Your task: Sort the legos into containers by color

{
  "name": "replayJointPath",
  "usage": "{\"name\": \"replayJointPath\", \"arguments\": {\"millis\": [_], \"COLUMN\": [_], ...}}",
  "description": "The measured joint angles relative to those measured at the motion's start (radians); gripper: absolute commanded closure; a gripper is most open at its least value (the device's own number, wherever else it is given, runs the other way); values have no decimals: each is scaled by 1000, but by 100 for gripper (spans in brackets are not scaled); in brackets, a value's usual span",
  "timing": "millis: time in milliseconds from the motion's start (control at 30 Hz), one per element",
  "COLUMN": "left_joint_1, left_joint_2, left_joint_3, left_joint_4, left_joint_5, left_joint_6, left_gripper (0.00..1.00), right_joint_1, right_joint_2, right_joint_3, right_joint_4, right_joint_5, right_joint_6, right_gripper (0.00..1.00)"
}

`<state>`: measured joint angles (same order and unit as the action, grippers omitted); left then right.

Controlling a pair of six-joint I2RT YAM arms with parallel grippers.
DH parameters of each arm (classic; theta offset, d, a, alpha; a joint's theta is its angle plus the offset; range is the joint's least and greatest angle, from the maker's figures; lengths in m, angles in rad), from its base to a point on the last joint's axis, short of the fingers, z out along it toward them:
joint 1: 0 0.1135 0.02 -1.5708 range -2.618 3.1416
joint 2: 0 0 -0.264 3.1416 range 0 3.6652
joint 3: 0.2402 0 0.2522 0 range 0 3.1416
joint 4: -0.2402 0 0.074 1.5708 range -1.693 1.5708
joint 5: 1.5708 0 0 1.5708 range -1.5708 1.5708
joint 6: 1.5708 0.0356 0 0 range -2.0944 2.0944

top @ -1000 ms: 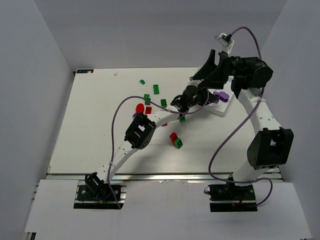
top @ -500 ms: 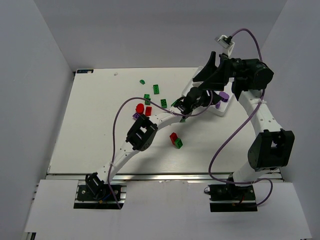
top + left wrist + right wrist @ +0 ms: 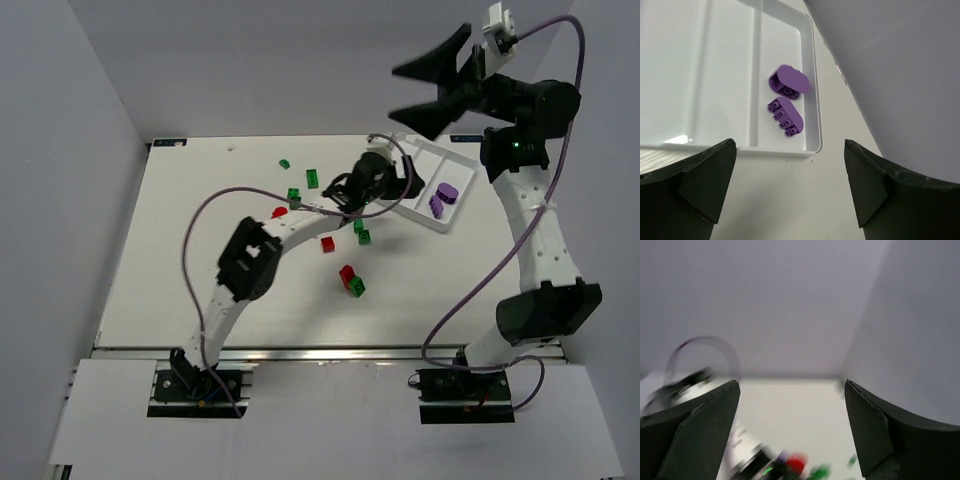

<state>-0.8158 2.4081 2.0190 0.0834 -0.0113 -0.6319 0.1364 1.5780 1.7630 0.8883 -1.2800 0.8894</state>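
White moulded plastic forms the tray [image 3: 812,90], a smooth, glossy rectangle with rounded corners, split by thin walls into three long compartments. Two purple pieces lie in its right-hand compartment as the left wrist camera sees it, close to the near end wall. One is a rounded purple brick [image 3: 789,82], tilted so that a smooth oval face shows. The other is a studded purple brick [image 3: 785,116] of oval outline, lying on its side, just beside the first. From above, the tray sits slantwise at the far right of the pale matte bench [image 3: 180,260].

The left pincer [image 3: 790,162] hangs over the tray's near edge, its dark wedge-shaped fingers [image 3: 695,185] spread wide with nothing between them. The right pincer [image 3: 395,90] is held high over the far side of the bench, pointing left, its black tapering fingers likewise splayed and empty. Its own camera is blurred, giving only grey walls [image 3: 300,70] and smears of red and green below.

Small glossy bricks lie loose on the bench to the left of the tray. There are green bricks [image 3: 313,179] towards the far side, a red brick [image 3: 327,244] near the middle, and a red and green pair [image 3: 351,280] touching each other nearer the arms. The left arm's white links cross this scatter and hide part of it. A purple cable [image 3: 195,230] loops off that arm.
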Motion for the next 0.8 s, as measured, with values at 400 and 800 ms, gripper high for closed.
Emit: {"name": "replayJointPath", "arguments": {"millis": [400, 800], "left_joint_1": [259, 242], "left_joint_2": [-1012, -1419], "left_joint_3": [-787, -1046], "left_joint_4": [-166, -458], "left_joint_5": [-287, -481], "left_joint_6": [92, -38], "left_gripper": [2, 2], "right_joint_1": [240, 293], "right_joint_2": [-64, -79], "right_joint_3": [189, -444], "right_joint_4": [-948, -1571], "right_joint_5": [907, 892], "right_joint_6": [-1050, -1277], "right_gripper": [18, 18]}}
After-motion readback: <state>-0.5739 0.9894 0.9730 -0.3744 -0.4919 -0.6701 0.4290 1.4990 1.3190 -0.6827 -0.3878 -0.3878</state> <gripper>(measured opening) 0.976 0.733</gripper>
